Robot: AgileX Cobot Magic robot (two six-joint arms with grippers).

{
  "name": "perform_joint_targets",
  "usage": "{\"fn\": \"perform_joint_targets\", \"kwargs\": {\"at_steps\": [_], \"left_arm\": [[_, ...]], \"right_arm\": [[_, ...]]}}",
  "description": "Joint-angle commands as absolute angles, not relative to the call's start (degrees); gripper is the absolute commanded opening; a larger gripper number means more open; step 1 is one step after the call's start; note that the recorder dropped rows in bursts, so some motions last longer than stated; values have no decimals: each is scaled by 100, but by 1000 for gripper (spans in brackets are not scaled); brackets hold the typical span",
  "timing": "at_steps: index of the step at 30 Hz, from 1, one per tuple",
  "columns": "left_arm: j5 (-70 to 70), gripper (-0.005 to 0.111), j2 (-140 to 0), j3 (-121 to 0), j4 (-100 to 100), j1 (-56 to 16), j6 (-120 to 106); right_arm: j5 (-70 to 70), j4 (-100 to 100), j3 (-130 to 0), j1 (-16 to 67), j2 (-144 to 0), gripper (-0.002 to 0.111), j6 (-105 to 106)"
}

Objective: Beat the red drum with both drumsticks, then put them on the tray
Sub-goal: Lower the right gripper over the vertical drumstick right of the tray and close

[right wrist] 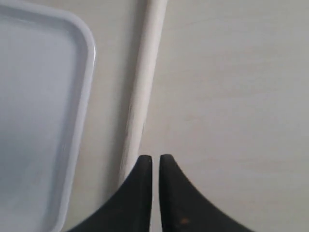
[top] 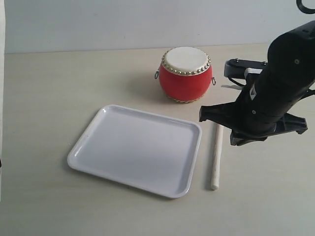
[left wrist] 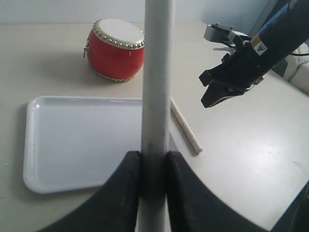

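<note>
The red drum [top: 186, 73] [left wrist: 116, 48] stands upright on the table beyond the white tray [top: 138, 147] [left wrist: 72, 140] [right wrist: 34, 96]. One drumstick [top: 215, 157] [left wrist: 183, 124] [right wrist: 142, 82] lies on the table just past the tray's right rim. Over its far end hangs my right gripper [top: 203, 116] [right wrist: 155, 159] [left wrist: 206, 100], jaws nearly touching, nothing between them, tips just beside the stick. My left gripper [left wrist: 154, 155] is shut on the other drumstick [left wrist: 157, 72], which stands upright in the jaws. The exterior view does not show the left arm.
The pale table [top: 59, 83] runs back to a light wall. My black right arm [top: 275, 93] covers the area right of the drum. The tray holds nothing.
</note>
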State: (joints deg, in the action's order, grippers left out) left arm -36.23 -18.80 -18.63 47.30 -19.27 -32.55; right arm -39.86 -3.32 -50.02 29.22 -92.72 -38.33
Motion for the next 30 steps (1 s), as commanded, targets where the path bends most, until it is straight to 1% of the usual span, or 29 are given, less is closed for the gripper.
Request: {"fn": "perform_joint_targets", "kwargs": {"at_steps": [1,12,15,16,18,20,25,30], "left_arm": [[-3563,0,-1852,-1853,4748,-1964,-3251],[-3563,0,-1852,-1853,4748,-1964,-3251],[-3563,0,-1852,-1853,4748,-1964,-3251],[-3548,0,-1852,-1853,4748,-1964,-3251],[-3548,0,-1852,-1853,4748,-1964,-3251],[-3548,0,-1852,-1853,4748,-1964,-3251],[-3526,0,-1852,-1853,4748,-1964,-3251],[-3526,0,-1852,-1853,4748,-1964,-3251]], "right_arm": [[-3861,-339,-5037,2937,-9464,15,-3976],[-3623,-315,-5015,2937,-9478,16,-3797],[-3496,-158,-5208,3035,-9503,16,-3763],[-3625,-216,-5355,3125,-9543,16,-3763],[-4419,-841,-5737,3386,-9706,16,-4174],[-4697,-1175,-5826,3525,-9880,20,-4503],[-4525,-1110,-5826,3531,-10368,35,-4820],[-4407,-1120,-5826,3531,-10578,37,-5118]]}}
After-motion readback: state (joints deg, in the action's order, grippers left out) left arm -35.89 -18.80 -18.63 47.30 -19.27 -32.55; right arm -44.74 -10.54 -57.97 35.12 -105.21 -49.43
